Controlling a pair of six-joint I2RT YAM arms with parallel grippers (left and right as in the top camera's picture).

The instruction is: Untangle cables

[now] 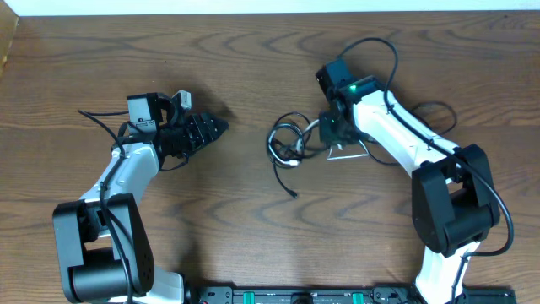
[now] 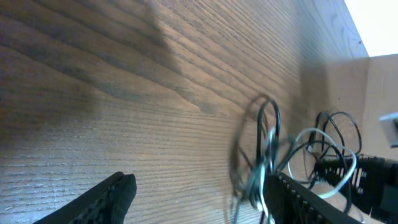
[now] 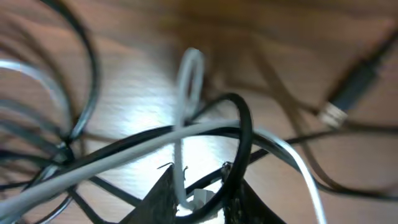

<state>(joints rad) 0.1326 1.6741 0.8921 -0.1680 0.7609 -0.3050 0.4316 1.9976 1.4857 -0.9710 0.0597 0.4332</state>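
- The wooden table (image 1: 253, 245) is the biggest thing here, and the cables (image 1: 291, 143) sit in one loose tangle on it. Everything below is placed off that tangle.
- The right arm (image 1: 396, 135) comes in from the tangle's right side, angled over so its wrist ends right at the tangle's edge.
- The left arm (image 1: 126, 169) is off on the tangle's left side, well apart from it, with bare wood in between.
- The tangle itself is mostly black cables (image 3: 242, 130) in overlapping loops, with the white cable (image 3: 186, 81) threaded through them.
- One black strand trails out of the tangle toward the robot's side and ends loose on the wood (image 1: 293, 194).
- The right gripper (image 3: 199, 193) is in the tangle's right edge, fingers still closing around the white cable. A black loop runs into the same gap, and it's hard to tell if that one's between the fingers too.
- The left gripper (image 2: 208, 202) points at the tangle from the left but isn't touching it. Its jaws are spread wide with nothing between them.
- A black plug (image 3: 349, 92) with a metal collar lies on the wood just beside the tangle's loops. It's blurry in the right wrist view.
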